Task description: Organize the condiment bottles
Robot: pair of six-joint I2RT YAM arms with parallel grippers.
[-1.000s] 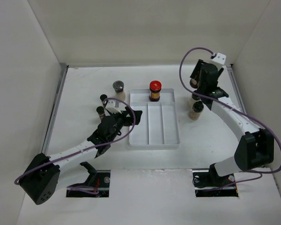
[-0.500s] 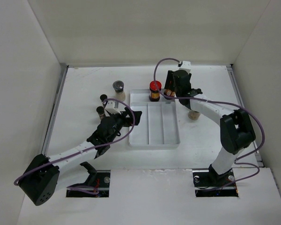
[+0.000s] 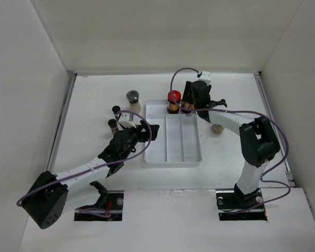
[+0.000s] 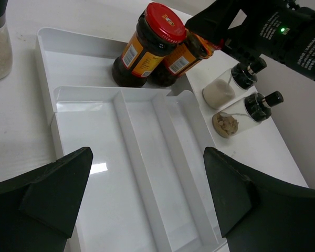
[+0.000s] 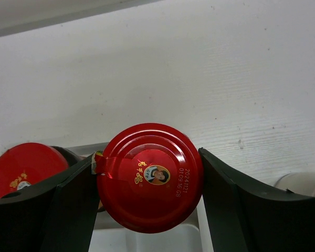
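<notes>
A red-lidded amber jar stands in the far compartment of the white tray. My right gripper is shut on the second red-lidded jar, holding it by the lid right beside the first; both show in the left wrist view. My left gripper is open and empty over the tray's left side. A grey-lidded jar and two black-capped jars stand left of the tray. Two more black-capped jars stand to its right.
The tray has three long lanes below its far compartment. The right arm arches over the jars right of the tray. White walls enclose the table on three sides.
My right arm swung left from the back right corner, carrying the red-lidded jar to the tray's far compartment beside the other one. The left arm has not moved.
</notes>
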